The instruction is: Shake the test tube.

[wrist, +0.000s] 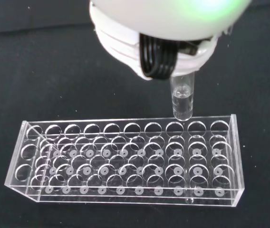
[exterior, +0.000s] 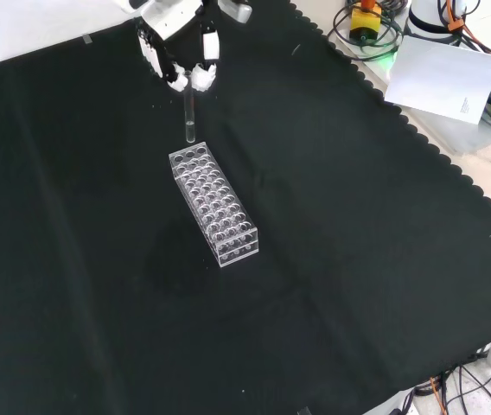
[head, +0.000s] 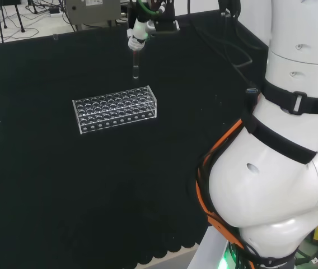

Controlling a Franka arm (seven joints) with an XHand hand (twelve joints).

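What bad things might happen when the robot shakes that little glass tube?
The hand pinches the test tube only at its top, so a hard shake might let it slip out. The tube hangs just above the clear rack, so a downward swing might knock the glass against it. There seems to be clear liquid inside, which might splash out.

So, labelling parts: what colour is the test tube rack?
Clear, colourless rack; wrist view shows it best.
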